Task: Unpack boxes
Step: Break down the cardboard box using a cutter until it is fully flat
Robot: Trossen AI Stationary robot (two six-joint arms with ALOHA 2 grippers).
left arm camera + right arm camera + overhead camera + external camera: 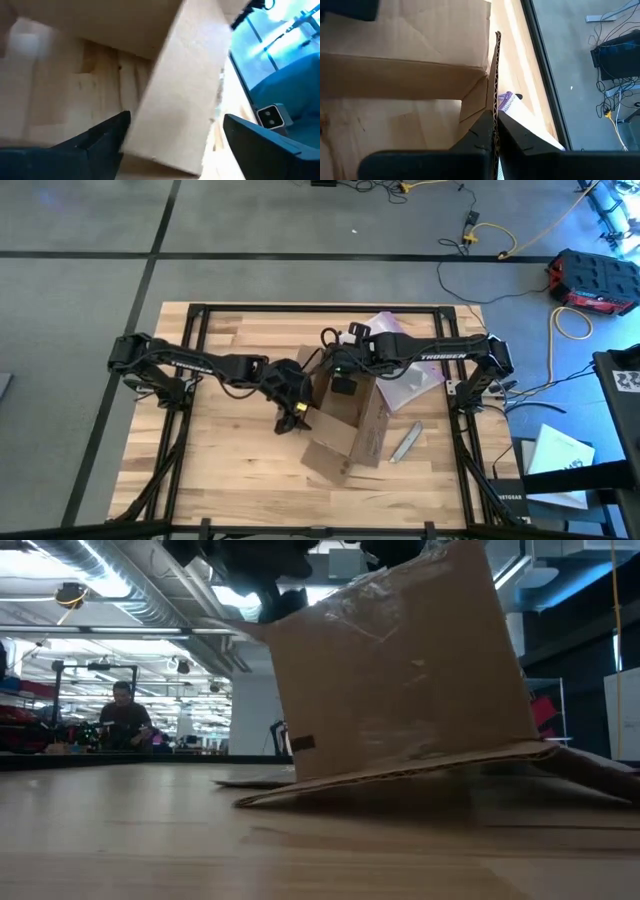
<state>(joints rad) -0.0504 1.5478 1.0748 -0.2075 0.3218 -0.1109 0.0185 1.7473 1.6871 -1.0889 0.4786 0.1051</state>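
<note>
The right gripper (pixel 495 131) pinches a thin corrugated wall of the open brown cardboard box (pixel 420 65), its two dark fingers (pixel 479 135) pressed onto either face of the sheet's edge; only the right wrist view shows this bite. From overhead the right gripper (pixel 345 380) sits over the box (pixel 352 425) near the middle of the pale wooden counter (pixel 230 470), the box's flaps splayed out toward the front edge. The left gripper (pixel 175 135) is spread wide, its dark fingers (pixel 107 132) standing on either side of a cardboard flap without visibly closing on it; overhead the left gripper (pixel 296 408) lies just beside the box's left side. The low view alone shows the box (pixel 400 670) standing tilted on one spread flap, with clear tape shining across its brown side and a small dark mark near its lower corner; far behind it a person (pixel 124 715) sits in the room. Past the pinched wall, the right wrist view shows the purple edge of a clear plastic bag (pixel 507 101); overhead the bag (pixel 405 375) lies under the right arm, touching the box's far right side. A small grey knife-like tool (pixel 404 442) lies on the counter just right of the box.
</note>
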